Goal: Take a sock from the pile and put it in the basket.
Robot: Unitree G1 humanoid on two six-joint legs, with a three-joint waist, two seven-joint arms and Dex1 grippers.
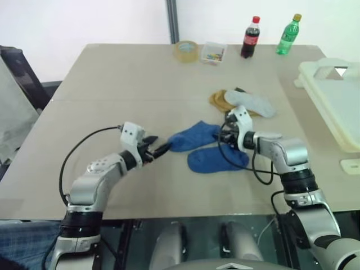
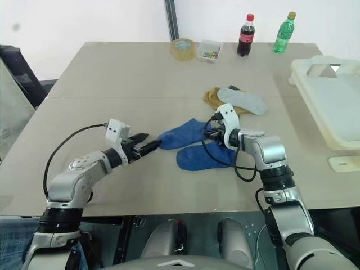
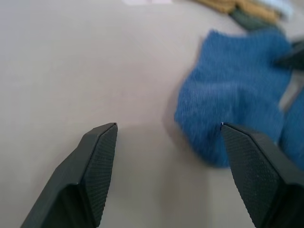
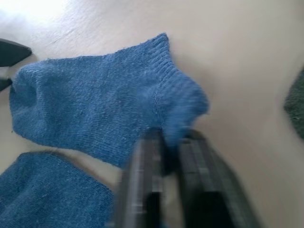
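Two bright blue socks lie mid-table, one (image 1: 194, 136) further back and one (image 1: 216, 159) nearer the front edge. My right gripper (image 4: 171, 142) is shut on the cuff of the rear blue sock (image 4: 95, 104). My left gripper (image 3: 166, 128) is open, low over the table just short of that sock's toe end (image 3: 232, 109). Behind the blue socks lies the pile (image 1: 242, 102) of mustard-yellow, light grey and dark green socks. The basket (image 1: 315, 84), a cream-white tub with a handle cut-out, stands at the table's right edge.
Along the far edge stand a tape roll (image 1: 185, 50), a small clear box (image 1: 214, 53), a cola bottle (image 1: 251, 37) and a green bottle (image 1: 288, 34). A dark chair (image 1: 22, 73) stands off the table's left side. A small white piece (image 1: 351, 165) lies by the basket.
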